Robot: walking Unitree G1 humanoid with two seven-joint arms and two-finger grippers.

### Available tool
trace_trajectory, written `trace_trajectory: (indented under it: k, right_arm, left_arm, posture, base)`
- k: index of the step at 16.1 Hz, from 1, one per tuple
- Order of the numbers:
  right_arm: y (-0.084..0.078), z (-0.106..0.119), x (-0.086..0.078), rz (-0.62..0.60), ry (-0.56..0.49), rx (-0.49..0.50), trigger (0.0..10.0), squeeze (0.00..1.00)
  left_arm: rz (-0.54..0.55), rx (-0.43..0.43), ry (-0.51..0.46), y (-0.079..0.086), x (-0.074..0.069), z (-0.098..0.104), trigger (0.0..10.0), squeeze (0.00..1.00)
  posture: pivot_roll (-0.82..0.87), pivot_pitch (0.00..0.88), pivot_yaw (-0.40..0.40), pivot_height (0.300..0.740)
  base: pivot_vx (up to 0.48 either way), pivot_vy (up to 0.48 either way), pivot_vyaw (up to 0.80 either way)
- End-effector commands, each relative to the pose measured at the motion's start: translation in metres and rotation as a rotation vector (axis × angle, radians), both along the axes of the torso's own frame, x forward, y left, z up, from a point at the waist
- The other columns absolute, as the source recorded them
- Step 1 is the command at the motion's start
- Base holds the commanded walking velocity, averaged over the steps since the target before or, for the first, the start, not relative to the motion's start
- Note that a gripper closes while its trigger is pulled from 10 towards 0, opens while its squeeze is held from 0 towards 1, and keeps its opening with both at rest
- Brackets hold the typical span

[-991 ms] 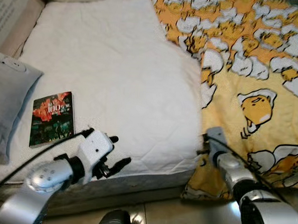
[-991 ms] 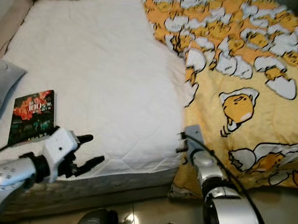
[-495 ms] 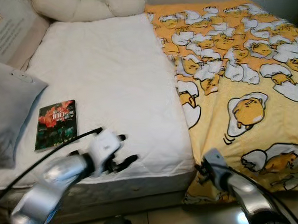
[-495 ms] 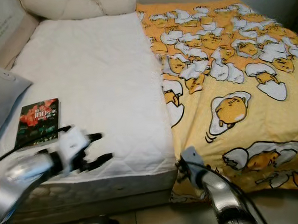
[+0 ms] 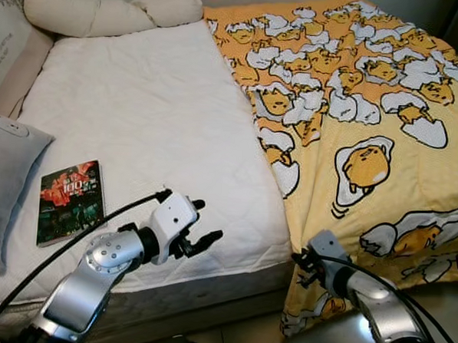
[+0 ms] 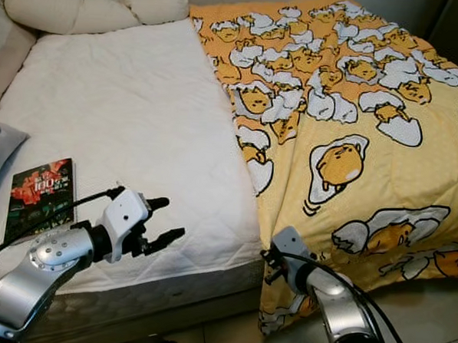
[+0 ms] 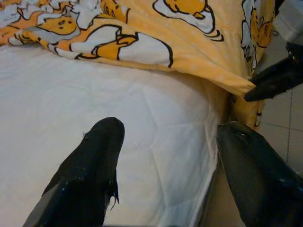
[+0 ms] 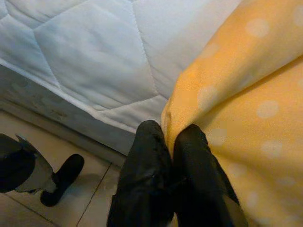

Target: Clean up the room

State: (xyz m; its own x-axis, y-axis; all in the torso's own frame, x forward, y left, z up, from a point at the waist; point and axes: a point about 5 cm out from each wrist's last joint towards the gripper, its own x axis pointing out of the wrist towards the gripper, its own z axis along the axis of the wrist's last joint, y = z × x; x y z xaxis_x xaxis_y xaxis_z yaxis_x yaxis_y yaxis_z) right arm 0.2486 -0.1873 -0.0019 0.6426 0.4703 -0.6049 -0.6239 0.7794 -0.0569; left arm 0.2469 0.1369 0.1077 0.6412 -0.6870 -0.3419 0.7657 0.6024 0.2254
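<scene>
Blanket (image 5: 370, 110): yellow-orange, patterned with white-and-yellow cartoon eggs outlined in black. Mattress (image 5: 147, 121): white, quilted in a faint diamond pattern. Book (image 5: 70, 201): dark cover with red and green patches. Pillow (image 5: 2, 183): grey. Bolster (image 5: 107, 11): cream. Gripper fingers (image 7: 90, 170): black.

Even, soft indoor light, no hard shadows on the white mattress (image 5: 154, 129). Head views fairly sharp w/ mild softness; yellow blanket (image 5: 370, 110) colours saturated. Glossy glare on floor tiles (image 5: 335, 338) below mattress edge. Darker toward far corner beyond blanket. Wrist views: near black fingers (image 7: 90, 175) out of focus, fabric beyond them reasonably crisp.
</scene>
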Motion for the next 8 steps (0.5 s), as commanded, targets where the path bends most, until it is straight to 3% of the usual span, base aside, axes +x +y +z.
trace_trajectory:
  k: [1,8]
  right_arm:
    - [0.012,-0.001,-0.002,0.011,0.02,0.043,10.0,1.0]
    - [0.013,0.025,-0.001,-0.106,-0.114,0.106,10.0,1.0]
  left_arm:
    - [0.009,0.011,-0.01,0.002,0.003,-0.001,10.0,0.0]
    - [0.082,-0.028,0.029,0.01,0.01,-0.014,10.0,0.0]
  posture:
    - [-0.05,0.0,0.085,0.74]
    - [-0.07,0.0,0.08,0.74]
  base:
    - [0.0,0.0,0.0]
    - [0.0,0.0,0.0]
